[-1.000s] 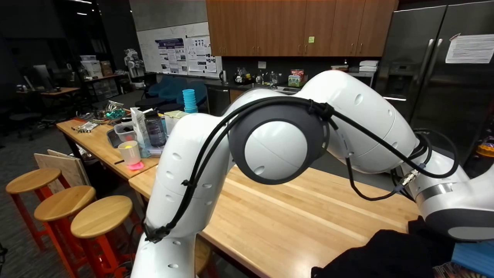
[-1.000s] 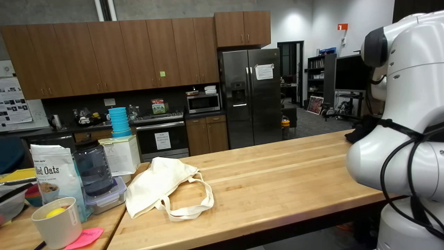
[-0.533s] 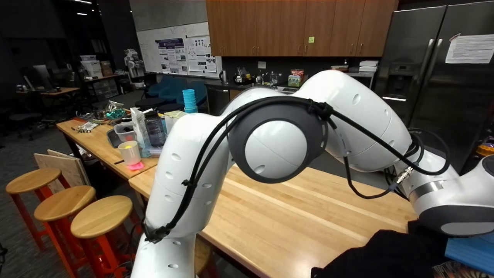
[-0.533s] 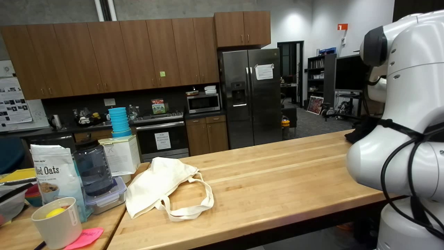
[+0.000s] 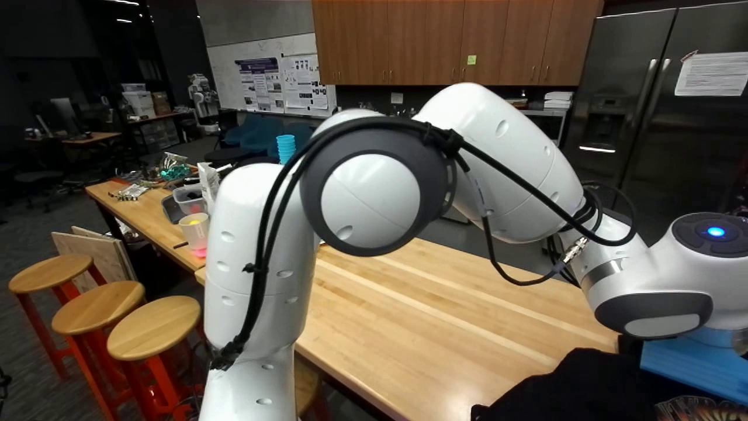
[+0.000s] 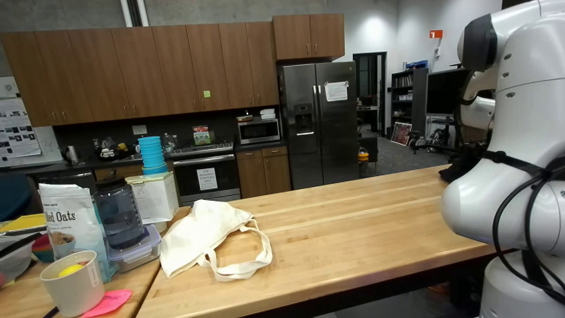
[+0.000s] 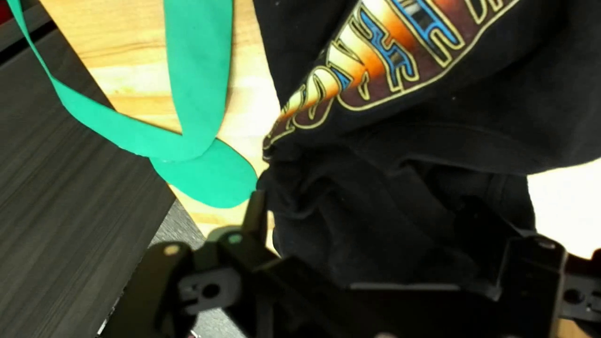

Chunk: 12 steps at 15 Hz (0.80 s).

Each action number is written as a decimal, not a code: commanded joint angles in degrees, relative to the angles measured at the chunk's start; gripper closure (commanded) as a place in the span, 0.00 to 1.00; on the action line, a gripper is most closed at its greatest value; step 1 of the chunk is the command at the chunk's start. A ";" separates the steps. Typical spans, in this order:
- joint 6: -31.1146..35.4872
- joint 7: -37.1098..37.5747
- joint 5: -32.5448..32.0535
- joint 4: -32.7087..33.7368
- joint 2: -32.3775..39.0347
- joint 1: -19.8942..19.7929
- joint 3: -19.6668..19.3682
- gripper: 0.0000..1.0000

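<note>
The arm (image 5: 257,245) has lifted and shifted toward the stools (image 5: 149,328) over the last second, bringing a blue light (image 5: 715,232) on its wrist (image 5: 678,266) into sight, while the cloth bag (image 6: 201,238) lies just as it did.

Nearest, in the wrist view, the gripper (image 7: 364,206) has its fingers (image 7: 255,216) spread wide apart over the black shirt (image 7: 450,131); I cannot tell whether they touch it. The shirt lies crumpled on the wooden table (image 7: 127,51), its colourful print (image 7: 357,65) partly folded under. Just beside it is a green strap (image 7: 199,70), its rounded end by the shirt's edge. Only the wrist view takes in the fingers and the strap; an exterior view shows the shirt as a dark heap below the wrist.

The tabletop is pale, striped wood. The cream bag, handle looped out, rests where it meets a second table (image 5: 140,213), which holds a beige cup (image 6: 73,282), a bag of oats (image 6: 73,225) and a dark jug (image 6: 119,216).

Farther off, both exterior views show brown cupboards (image 6: 145,70) and a dark fridge (image 6: 318,119); an oven (image 6: 227,176) and a bookshelf (image 6: 419,97) appear in an exterior view, with grey carpet (image 6: 393,154) beyond.
</note>
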 commanded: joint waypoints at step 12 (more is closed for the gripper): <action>8.43 -1.10 -4.52 -27.31 -24.44 3.28 2.99 0.00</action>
